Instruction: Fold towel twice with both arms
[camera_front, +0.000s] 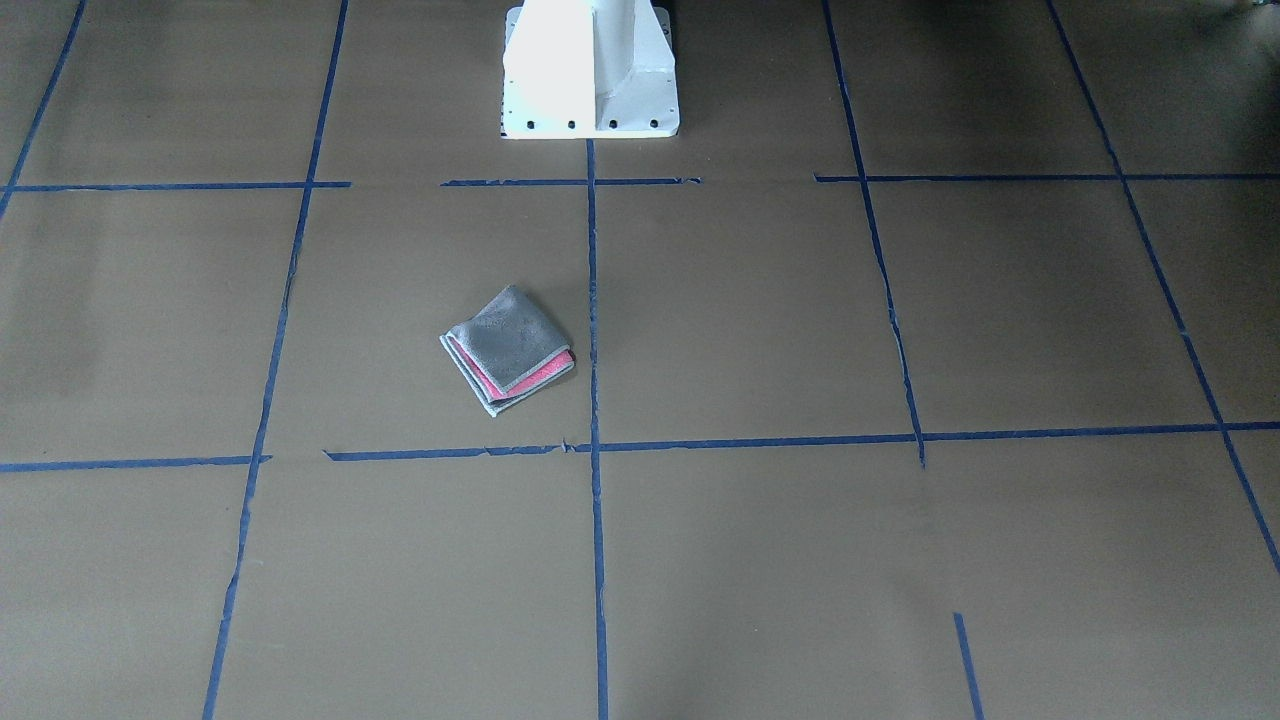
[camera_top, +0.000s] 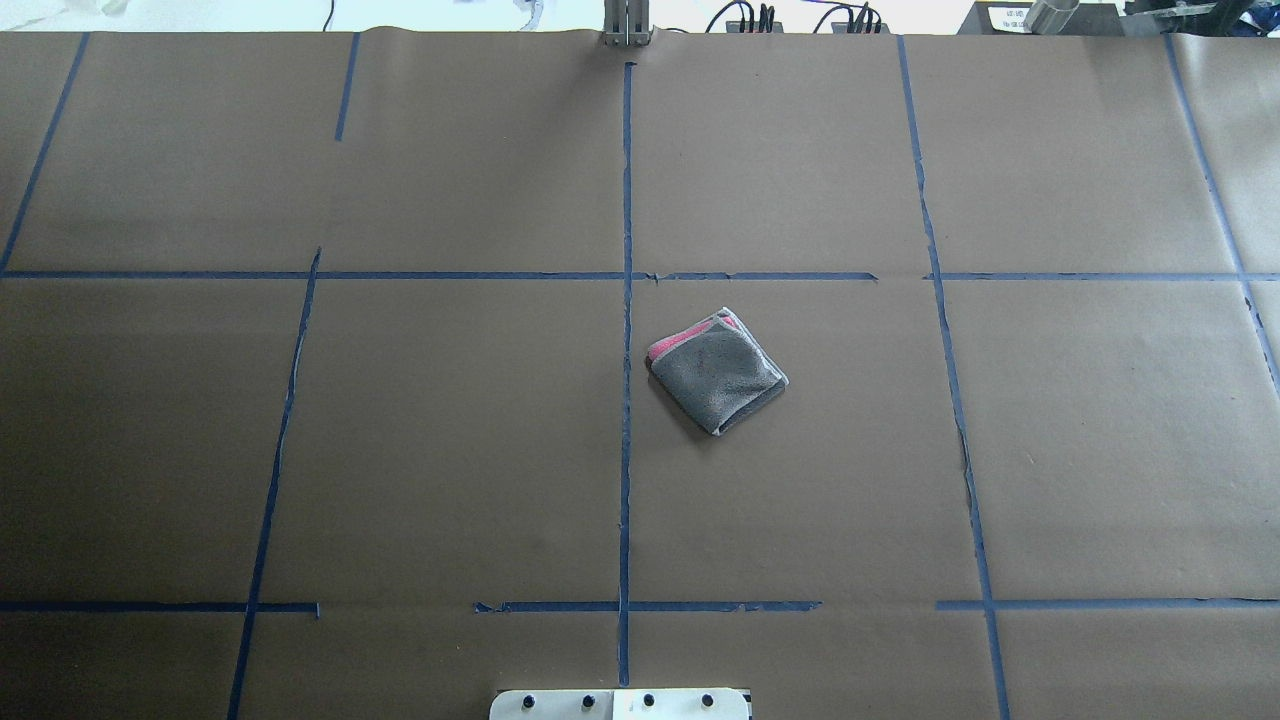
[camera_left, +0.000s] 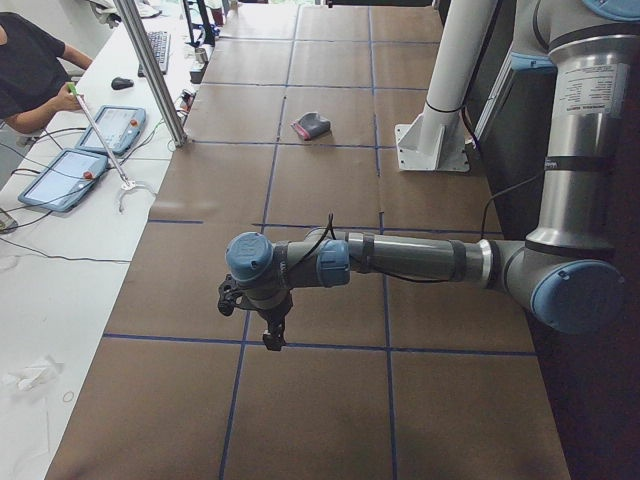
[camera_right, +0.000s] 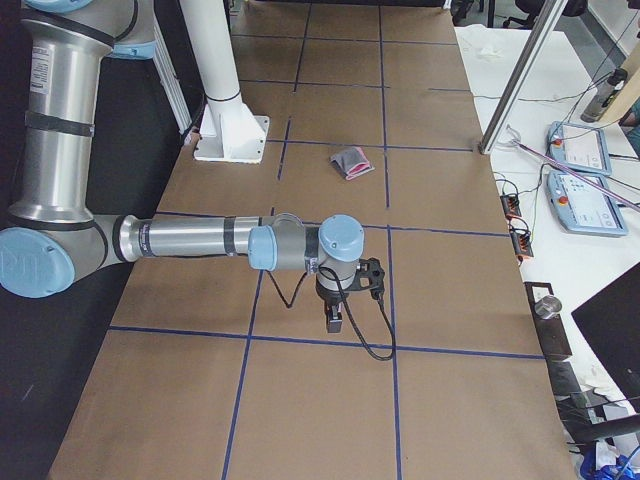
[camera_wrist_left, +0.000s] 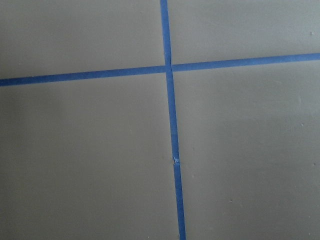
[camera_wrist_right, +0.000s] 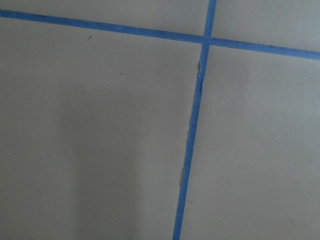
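Observation:
The towel (camera_front: 508, 345) lies folded into a small square on the brown paper, grey face up, with pink layers showing at one edge. It sits just right of the centre tape line in the overhead view (camera_top: 715, 370). No gripper touches it. My left gripper (camera_left: 272, 340) hangs well above the table far from the towel (camera_left: 312, 125). My right gripper (camera_right: 335, 325) hangs well above the table at the other end, also far from the towel (camera_right: 351, 160). Both show only in the side views, so I cannot tell whether they are open or shut.
Blue tape lines (camera_top: 626, 400) divide the brown paper into squares. The white pedestal base (camera_front: 590, 70) stands at the robot's edge. An operator (camera_left: 30, 60) and teach pendants (camera_left: 70, 175) are on a side table. Both wrist views show only paper and tape (camera_wrist_left: 170, 100).

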